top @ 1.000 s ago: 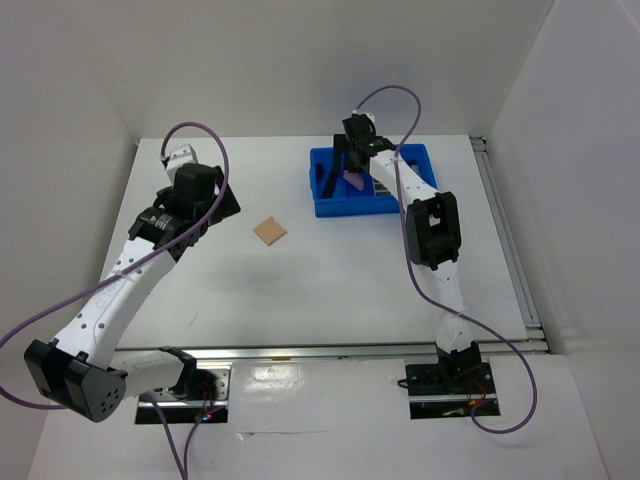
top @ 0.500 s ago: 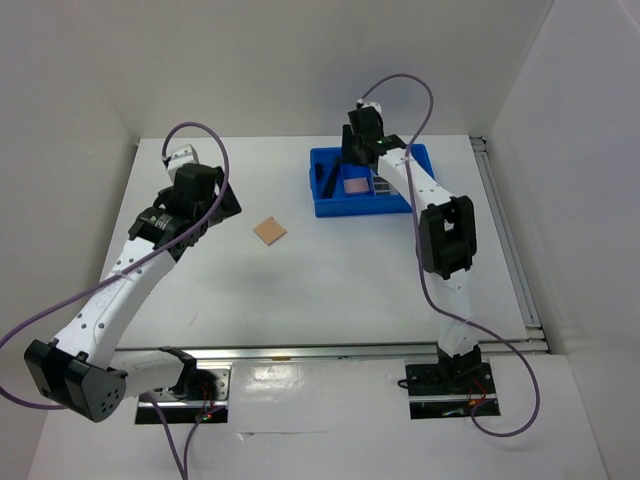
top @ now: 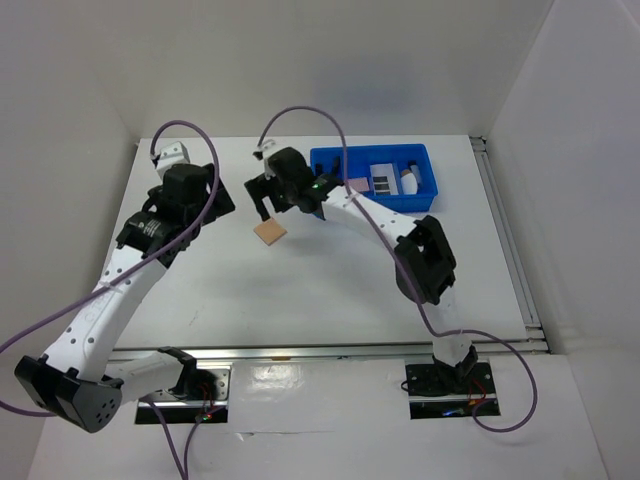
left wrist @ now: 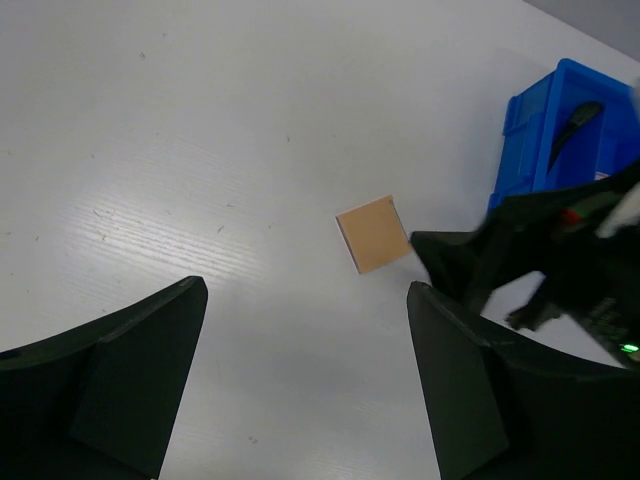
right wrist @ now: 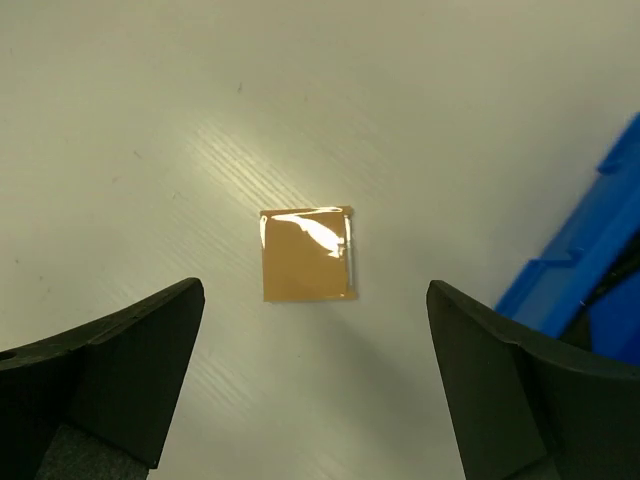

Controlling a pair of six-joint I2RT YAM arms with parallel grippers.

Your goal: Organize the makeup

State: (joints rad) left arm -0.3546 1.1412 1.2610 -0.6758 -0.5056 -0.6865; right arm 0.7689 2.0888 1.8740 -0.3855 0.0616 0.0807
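Note:
A flat tan square pad [top: 269, 232] in a glossy wrapper [right wrist: 305, 253] lies alone on the white table, left of the blue bin [top: 330, 205]. My right gripper [top: 268, 207] hovers just behind and above it, open and empty; in its wrist view the pad sits ahead of the jaws [right wrist: 315, 290]. My left gripper [top: 218, 205] stands open and empty further left, with the pad [left wrist: 373, 233] ahead of it [left wrist: 305, 290]. Inside the bin lie a pink sponge [top: 352, 184], a pale palette [top: 383, 180], a white egg-shaped piece [top: 408, 181] and a black brush [left wrist: 575, 115].
The blue bin [left wrist: 545, 140] stands at the back right of the table, its left end close to the right gripper. White walls enclose the table on the left, back and right. A metal rail [top: 505, 250] runs along the right edge.
The right arm has swung left from the blue bin to a spot over the tan pad, leaving the pink sponge in the bin. The left arm shifted only slightly.

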